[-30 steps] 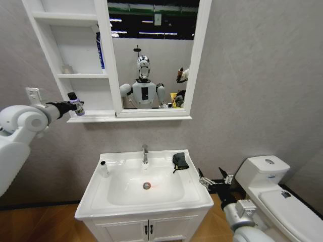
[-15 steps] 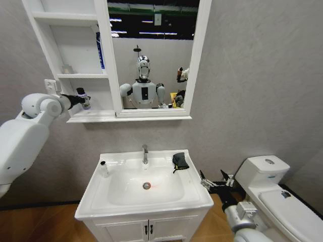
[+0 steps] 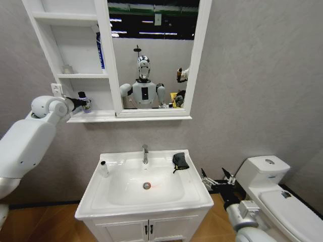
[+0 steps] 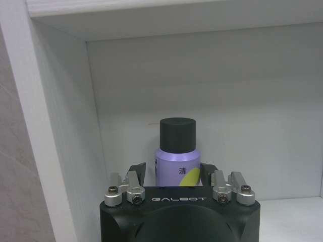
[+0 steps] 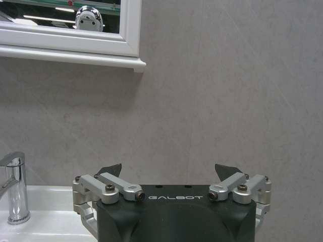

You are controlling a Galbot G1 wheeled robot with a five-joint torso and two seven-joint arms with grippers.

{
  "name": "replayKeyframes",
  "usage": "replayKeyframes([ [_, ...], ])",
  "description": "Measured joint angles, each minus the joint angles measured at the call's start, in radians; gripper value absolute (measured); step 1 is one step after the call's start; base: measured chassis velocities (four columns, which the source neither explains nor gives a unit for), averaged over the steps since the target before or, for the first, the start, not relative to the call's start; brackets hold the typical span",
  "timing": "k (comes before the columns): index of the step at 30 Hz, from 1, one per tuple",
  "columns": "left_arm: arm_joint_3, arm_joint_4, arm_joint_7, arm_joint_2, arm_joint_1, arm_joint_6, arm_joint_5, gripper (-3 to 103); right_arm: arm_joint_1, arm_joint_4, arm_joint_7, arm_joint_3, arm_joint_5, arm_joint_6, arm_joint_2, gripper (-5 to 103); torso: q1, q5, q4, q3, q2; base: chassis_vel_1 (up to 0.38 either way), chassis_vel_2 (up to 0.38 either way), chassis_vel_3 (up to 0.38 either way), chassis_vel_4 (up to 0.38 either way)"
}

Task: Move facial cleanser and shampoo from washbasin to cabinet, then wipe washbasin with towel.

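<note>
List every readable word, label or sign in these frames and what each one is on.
"GALBOT": on the black body of the left gripper, which grips the purple bottle.
"GALBOT": on the body of the right gripper.
"清": on the purple bottle's label; any other print on it is hidden.
Blue item on the cabinet shelf: print too small to read.

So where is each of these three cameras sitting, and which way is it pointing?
Head view: from the robot's head, looking down at the washbasin and cabinet; both arms show.
Left wrist view: behind the left gripper, facing into a cabinet shelf, a purple bottle between its fingers.
Right wrist view: behind the open right gripper, facing the wall beside the tap.
Head and left wrist views share the bottle.
</note>
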Motion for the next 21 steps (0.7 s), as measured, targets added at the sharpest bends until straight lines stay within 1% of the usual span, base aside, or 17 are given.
replayKeyframes([
  [1,0.0,0.0,0.0,0.0,0.0,0.0,0.0,57,0.0,0.0,0.0,0.0,0.0,0.0,0.0,100,0.0,0.0,0.0,0.0,0.0,0.0,0.0,0.0,0.0],
  [3,-0.001,0.002,-0.004,-0.007,-0.001,0.0,0.005,68,-0.002,0.001,0.0,0.005,0.002,0.0,0.0,100,0.0,0.0,0.0,0.0,0.0,0.0,0.0,0.0,0.0],
  [5,-0.001,0.002,-0.007,-0.008,-0.002,0.0,0.007,68,-0.003,0.002,0.0,0.007,0.003,0.0,0.0,100,0.0,0.0001,-0.0001,0.0,0.0,0.0,0.0,0.0,0.0],
  [6,-0.003,0.002,-0.009,-0.009,-0.003,0.0,0.007,78,-0.004,0.003,0.0,0.011,0.004,0.0,-0.001,100,0.0,0.0001,0.0,0.0,0.0,0.0,0.0,0.0,0.0],
  [7,-0.004,0.001,-0.014,-0.009,-0.004,0.0,0.007,78,-0.005,0.004,0.0,0.012,0.004,0.0,-0.001,100,0.0,0.0001,0.0002,0.0,0.0,0.0,0.0,0.0,0.0],
  [8,-0.008,-0.003,-0.022,-0.005,-0.003,-0.001,0.007,89,-0.005,0.006,0.0,0.012,0.005,0.0,-0.001,100,0.0,-0.0001,0.0001,0.0,0.0,0.0,0.0,0.0,0.0],
  [10,-0.015,-0.011,-0.025,-0.001,0.0,-0.002,0.007,89,-0.005,0.007,0.001,0.012,0.005,0.0,-0.001,100,0.0,0.0001,0.0,0.0,0.0,0.0,0.0,0.0,0.0],
  [11,-0.034,-0.031,-0.029,0.008,0.014,-0.002,0.006,94,-0.004,0.009,0.001,0.012,0.005,-0.001,-0.001,100,0.0,0.0002,0.0002,0.0,0.0,0.0,0.0,0.0,0.0],
  [12,-0.034,-0.031,-0.029,0.008,0.014,-0.002,0.006,94,-0.004,0.009,0.001,0.012,0.005,-0.001,-0.001,100,0.0,0.0002,0.0002,0.0,0.0,0.0,0.0,0.0,0.0],
  [13,-0.062,-0.073,-0.042,0.025,0.041,0.0,0.004,99,-0.004,0.011,0.002,0.01,0.005,-0.001,-0.001,100,0.0,-0.0001,0.0002,0.0,0.0,0.0,0.0,0.0,0.0],
  [14,-0.087,-0.114,-0.055,0.04,0.07,0.0,0.002,100,-0.004,0.013,0.002,0.01,0.005,-0.002,-0.001,100,0.0,-0.0001,0.0003,0.0,0.0,0.0,0.0,0.0,0.0],
  [15,-0.087,-0.114,-0.055,0.04,0.07,0.0,0.002,100,-0.004,0.013,0.002,0.01,0.005,-0.002,-0.001,100,0.0,-0.0001,0.0003,0.0,0.0,0.0,0.0,0.0,0.0],
  [16,-0.105,-0.14,-0.065,0.048,0.092,0.001,0.002,100,-0.005,0.013,0.002,0.01,0.004,-0.002,0.0,100,0.0,0.0003,0.0003,0.0,0.0,0.0,0.0,0.0,0.0],
  [18,-0.178,-0.234,-0.11,0.072,0.185,0.0,-0.003,100,-0.008,0.017,0.003,0.01,0.004,-0.002,0.0,100,0.0,-0.0001,0.0003,0.0,0.0,0.0,0.0,0.0,0.0],
  [19,-0.178,-0.234,-0.11,0.072,0.185,0.0,-0.003,100,-0.008,0.017,0.003,0.01,0.004,-0.002,0.0,100,0.0,-0.0001,0.0003,0.0,0.0,0.0,0.0,0.0,0.0],
  [20,-0.227,-0.308,-0.137,0.09,0.257,-0.001,-0.012,100,-0.011,0.019,0.003,0.012,0.004,-0.002,0.001,100,0.0,-0.0004,0.0003,0.0,0.0,0.0,0.0,0.0,0.0],
  [21,-0.252,-0.35,-0.152,0.1,0.295,-0.005,-0.016,100,-0.013,0.02,0.003,0.012,0.004,-0.002,0.001,100,0.0,-0.0005,0.0005,0.0,0.0,0.0,0.0,0.0,0.0],
])
